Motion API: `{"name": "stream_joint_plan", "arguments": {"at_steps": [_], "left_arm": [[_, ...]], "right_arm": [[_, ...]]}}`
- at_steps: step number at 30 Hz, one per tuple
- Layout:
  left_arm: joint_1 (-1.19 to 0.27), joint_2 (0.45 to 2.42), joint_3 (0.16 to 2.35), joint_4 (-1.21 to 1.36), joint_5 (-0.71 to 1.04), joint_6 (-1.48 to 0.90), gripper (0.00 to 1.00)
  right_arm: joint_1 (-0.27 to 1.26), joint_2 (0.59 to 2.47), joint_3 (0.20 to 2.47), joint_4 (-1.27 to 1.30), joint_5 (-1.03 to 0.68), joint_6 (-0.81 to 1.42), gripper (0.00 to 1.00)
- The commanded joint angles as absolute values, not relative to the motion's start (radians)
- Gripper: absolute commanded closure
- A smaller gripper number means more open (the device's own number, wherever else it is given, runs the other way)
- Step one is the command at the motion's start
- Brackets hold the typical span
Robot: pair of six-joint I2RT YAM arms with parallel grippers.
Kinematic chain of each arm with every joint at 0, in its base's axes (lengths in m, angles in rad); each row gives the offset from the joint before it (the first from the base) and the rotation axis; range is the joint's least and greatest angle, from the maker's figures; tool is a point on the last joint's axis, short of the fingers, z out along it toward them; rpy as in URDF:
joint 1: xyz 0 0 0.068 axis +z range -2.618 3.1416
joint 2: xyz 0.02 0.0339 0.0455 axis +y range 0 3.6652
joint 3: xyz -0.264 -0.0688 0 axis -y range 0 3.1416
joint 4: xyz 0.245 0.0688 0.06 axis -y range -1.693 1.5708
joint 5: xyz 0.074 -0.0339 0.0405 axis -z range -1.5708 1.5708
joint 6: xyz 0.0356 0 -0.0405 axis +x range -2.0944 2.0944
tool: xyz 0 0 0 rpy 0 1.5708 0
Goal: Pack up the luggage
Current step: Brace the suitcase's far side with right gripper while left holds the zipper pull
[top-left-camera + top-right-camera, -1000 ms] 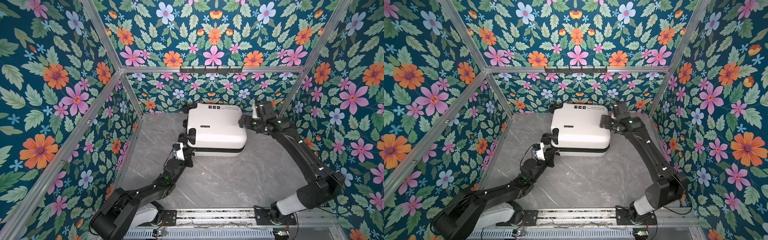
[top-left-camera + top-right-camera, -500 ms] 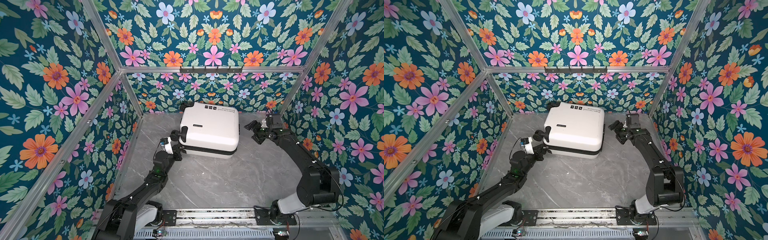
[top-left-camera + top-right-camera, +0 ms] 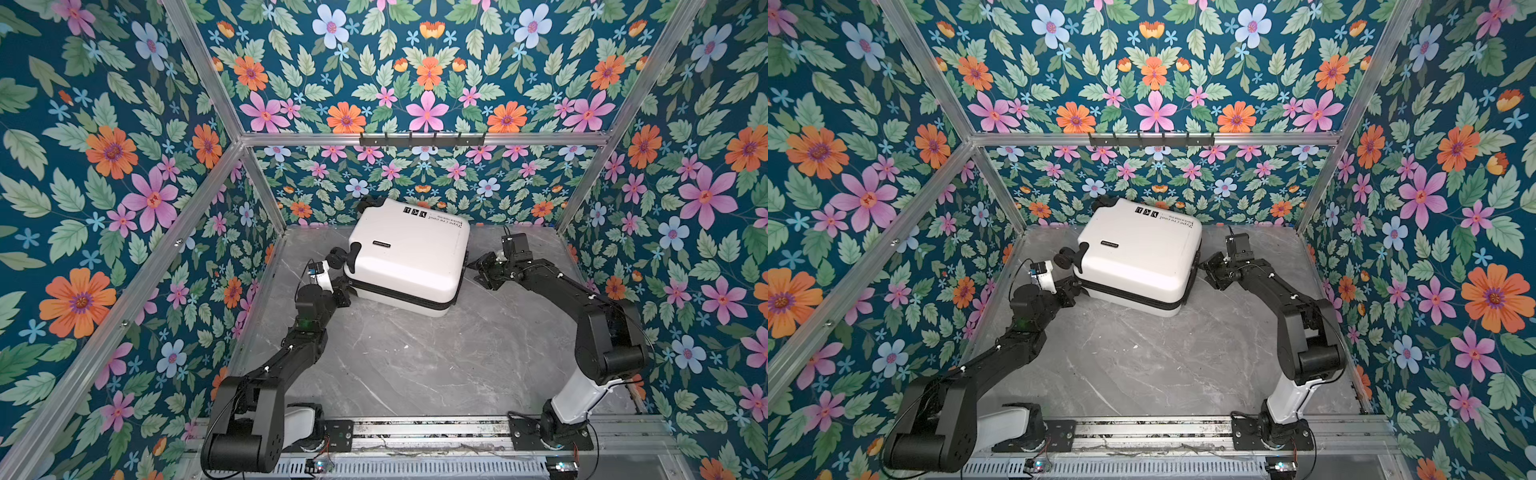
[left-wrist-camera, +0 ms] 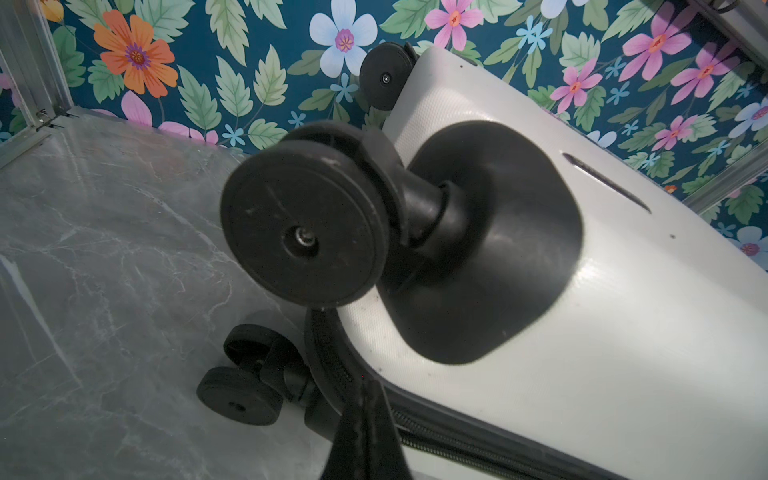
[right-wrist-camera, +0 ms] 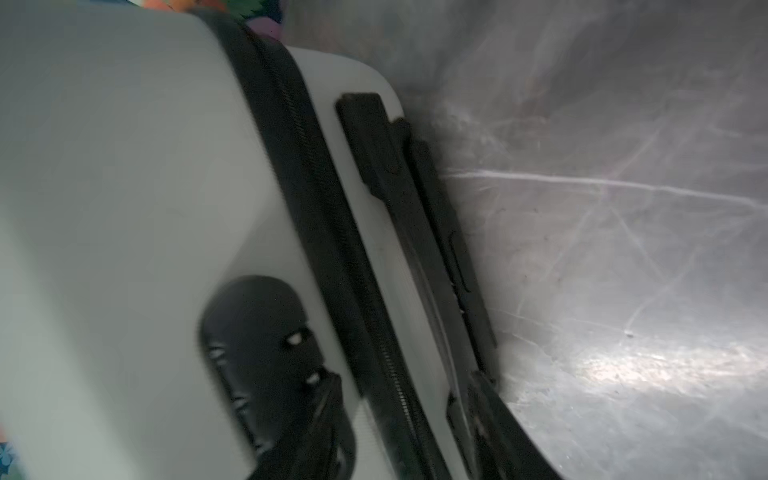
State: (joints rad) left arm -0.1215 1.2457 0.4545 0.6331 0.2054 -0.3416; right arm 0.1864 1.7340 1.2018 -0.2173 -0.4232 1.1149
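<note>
The luggage (image 3: 409,257) (image 3: 1138,257) is a white hard-shell suitcase lying flat and closed at the back of the marble table, turned askew. My left gripper (image 3: 347,286) (image 3: 1077,286) is shut at its front-left corner. In the left wrist view its tips (image 4: 365,419) press on the black zipper seam below a spinner wheel (image 4: 299,232); I cannot see anything pinched. My right gripper (image 3: 478,268) (image 3: 1210,266) is low beside the luggage's right side. Its fingers (image 5: 407,428) stand apart across the zipper seam, near the black carry handle (image 5: 270,353) and the pull-handle bar (image 5: 415,208); this view is blurred.
Floral walls with aluminium posts close in on three sides, and the luggage's far corner sits near the back wall. A black hook rail (image 3: 422,139) hangs on the back wall. The grey marble table (image 3: 415,365) stretches forward to the arms' mounting rail (image 3: 415,428).
The luggage slid left and turned clockwise as my left arm drew back left. My right gripper came off its top right corner, dropped beside it, and its jaws narrowed.
</note>
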Motion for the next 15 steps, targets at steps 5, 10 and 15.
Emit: {"name": "stream_joint_plan", "arguments": {"at_steps": [5,10,15], "left_arm": [[-0.120,1.249,0.454,0.597,0.226,-0.335,1.00],[-0.120,1.239,0.444,0.589,0.237,-0.335,1.00],[-0.120,1.238,0.439,0.589,0.243,-0.338,1.00]], "right_arm": [[0.190,1.776,1.172,-0.142,-0.400,1.137,0.52],[0.193,1.829,1.175,-0.066,-0.439,1.153,0.54],[0.192,1.862,1.169,-0.016,-0.462,1.170,0.54]]}}
